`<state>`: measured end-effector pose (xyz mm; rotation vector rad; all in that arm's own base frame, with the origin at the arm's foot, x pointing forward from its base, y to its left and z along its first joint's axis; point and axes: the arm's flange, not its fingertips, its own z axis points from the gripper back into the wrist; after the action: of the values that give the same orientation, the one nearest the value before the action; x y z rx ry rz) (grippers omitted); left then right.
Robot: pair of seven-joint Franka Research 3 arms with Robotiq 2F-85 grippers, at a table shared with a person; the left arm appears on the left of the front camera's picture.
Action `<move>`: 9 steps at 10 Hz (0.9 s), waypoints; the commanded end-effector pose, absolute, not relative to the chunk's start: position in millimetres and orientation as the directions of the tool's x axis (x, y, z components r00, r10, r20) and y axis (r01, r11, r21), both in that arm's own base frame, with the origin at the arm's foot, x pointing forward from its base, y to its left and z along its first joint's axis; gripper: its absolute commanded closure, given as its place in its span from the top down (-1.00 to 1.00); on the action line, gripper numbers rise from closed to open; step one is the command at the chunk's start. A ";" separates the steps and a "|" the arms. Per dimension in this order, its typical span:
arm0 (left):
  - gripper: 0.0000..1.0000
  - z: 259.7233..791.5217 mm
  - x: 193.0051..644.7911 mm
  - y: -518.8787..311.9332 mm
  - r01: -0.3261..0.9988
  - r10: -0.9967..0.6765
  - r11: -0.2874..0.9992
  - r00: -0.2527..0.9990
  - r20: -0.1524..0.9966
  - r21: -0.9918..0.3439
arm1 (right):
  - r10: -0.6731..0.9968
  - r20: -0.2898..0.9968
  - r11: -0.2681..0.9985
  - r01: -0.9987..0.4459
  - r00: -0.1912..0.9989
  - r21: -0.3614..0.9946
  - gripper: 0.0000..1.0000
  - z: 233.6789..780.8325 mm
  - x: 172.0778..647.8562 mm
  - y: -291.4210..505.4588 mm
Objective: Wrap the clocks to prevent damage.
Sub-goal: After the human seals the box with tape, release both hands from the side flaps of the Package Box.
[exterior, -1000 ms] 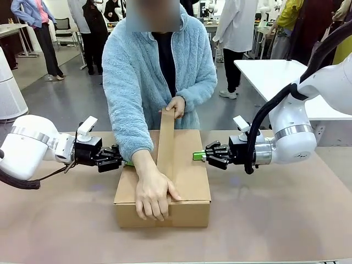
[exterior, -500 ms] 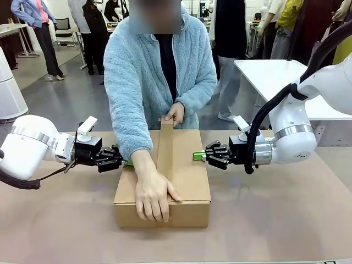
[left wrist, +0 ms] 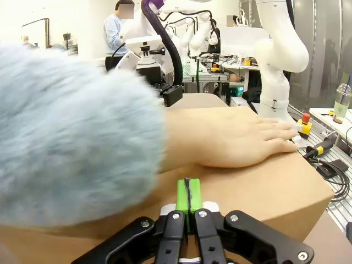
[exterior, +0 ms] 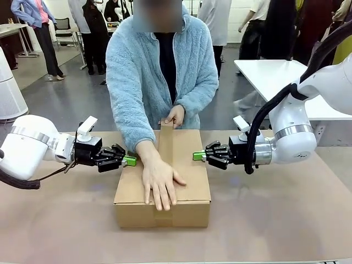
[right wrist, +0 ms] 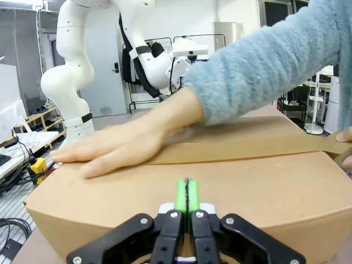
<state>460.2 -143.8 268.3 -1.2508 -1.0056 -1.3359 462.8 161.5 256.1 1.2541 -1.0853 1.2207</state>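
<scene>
While a person's hand (exterior: 159, 184) smooths tape (exterior: 165, 144) along the box (exterior: 190, 176), both clenched, empty jaws brace its sides for steadiness.

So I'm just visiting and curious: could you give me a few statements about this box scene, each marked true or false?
1. A person's hand lies flat on top of the cardboard box. True.
2. The box stands open with its flaps up. False: it is closed, with a strip of brown tape along its top.
3. The left gripper has its jaws shut. True.
4. The right gripper holds the tape. False: its jaws are shut on nothing, at the box's side.
</scene>
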 end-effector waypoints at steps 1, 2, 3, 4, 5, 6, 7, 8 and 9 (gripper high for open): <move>-0.99 266.9 459.6 -143.8 0.988 -0.133 -0.145 0.042 0.990 -0.062 | 0.047 0.996 -0.046 -0.996 0.072 0.074 -0.98 252.0 460.1 163.0; -0.99 266.9 459.6 -143.8 0.988 -0.133 -0.145 0.042 0.990 -0.062 | 0.047 0.996 -0.046 -0.996 0.072 0.074 -0.98 252.0 460.1 163.0; -0.99 266.9 459.6 -143.8 0.988 -0.133 -0.145 0.042 0.990 -0.062 | 0.047 0.996 -0.046 -0.996 0.072 0.074 -0.98 252.0 460.1 163.0; -0.99 266.9 459.6 -143.8 0.988 -0.133 -0.145 0.042 0.990 -0.062 | 0.047 0.996 -0.046 -0.996 0.072 0.074 -0.98 252.0 460.1 163.0; -0.99 266.9 459.6 -143.8 0.988 -0.133 -0.145 0.042 0.990 -0.062 | 0.047 0.996 -0.046 -0.996 0.072 0.074 -0.98 252.0 460.1 163.0; -0.99 266.9 459.6 -143.8 0.988 -0.133 -0.145 0.042 0.990 -0.062 | 0.047 0.996 -0.046 -0.996 0.072 0.074 -0.98 252.0 460.1 163.0; -0.99 266.9 459.6 -143.8 0.988 -0.133 -0.145 0.042 0.990 -0.062 | 0.047 0.996 -0.046 -0.996 0.072 0.074 -0.98 252.0 460.1 163.0; -0.99 266.9 459.6 -143.8 0.988 -0.133 -0.145 0.042 0.990 -0.062 | 0.047 0.996 -0.046 -0.996 0.072 0.074 -0.98 252.0 460.1 163.0; -0.99 266.9 459.6 -143.8 0.988 -0.133 -0.145 0.042 0.990 -0.062 | 0.047 0.996 -0.046 -0.996 0.072 0.074 -0.98 252.0 460.1 163.0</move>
<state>460.3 -143.8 268.1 -1.2504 -1.0052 -1.3357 462.7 161.5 255.3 1.2548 -1.0840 1.2195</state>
